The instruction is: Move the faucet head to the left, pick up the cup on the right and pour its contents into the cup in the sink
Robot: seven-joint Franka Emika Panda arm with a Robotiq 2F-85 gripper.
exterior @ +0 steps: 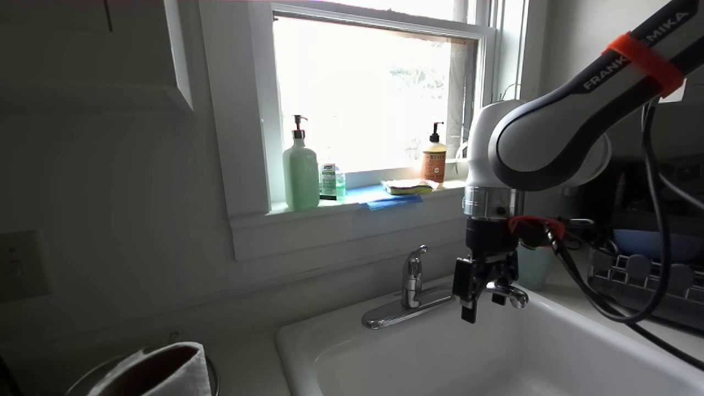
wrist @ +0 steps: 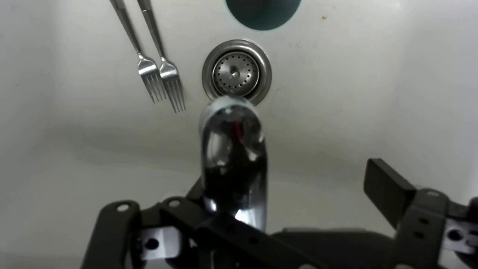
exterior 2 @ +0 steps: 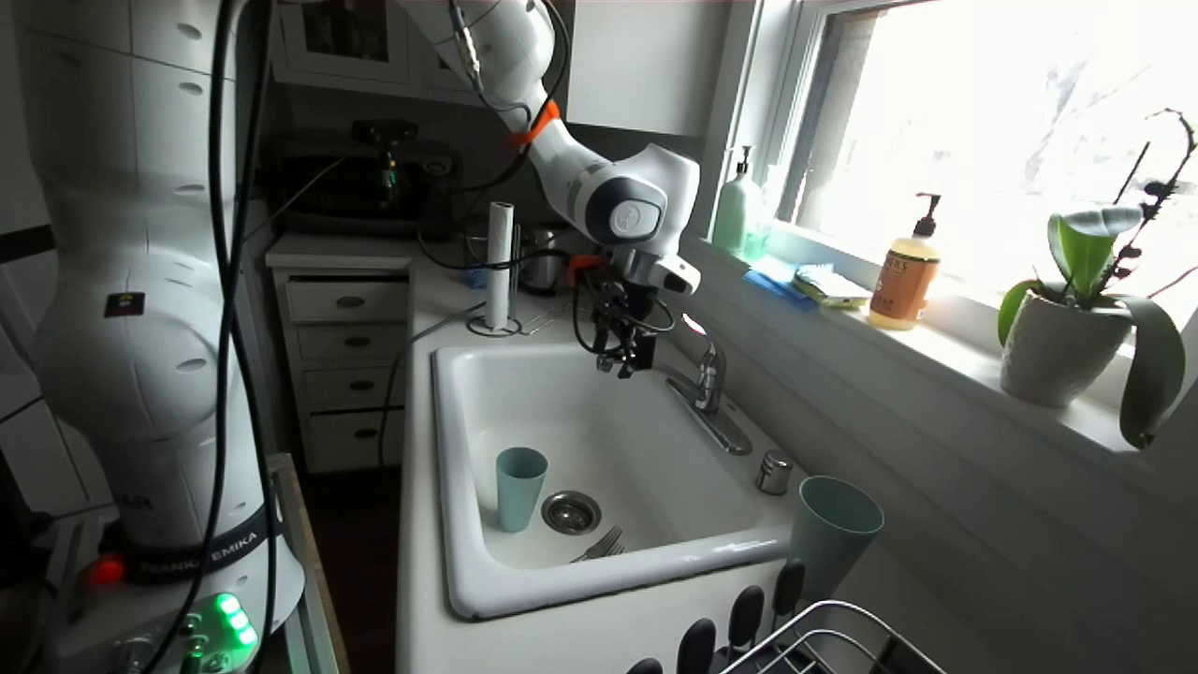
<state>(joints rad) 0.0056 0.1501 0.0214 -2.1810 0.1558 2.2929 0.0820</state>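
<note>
Shifting the faucet head [wrist: 234, 153] looks like the step in hand. Your tool [exterior: 484, 306] stands wide, nothing held, the faucet head close by one jaw; whether they touch is unclear here. Next move likely calls for a gentle leftward push, before you go for the cup on the right [exterior 2: 833, 535], beside the sink [exterior 2: 618, 578]. Receiving cup [exterior 2: 519, 489] stands inside it, upright, near the drain [exterior 2: 571, 513].
</note>
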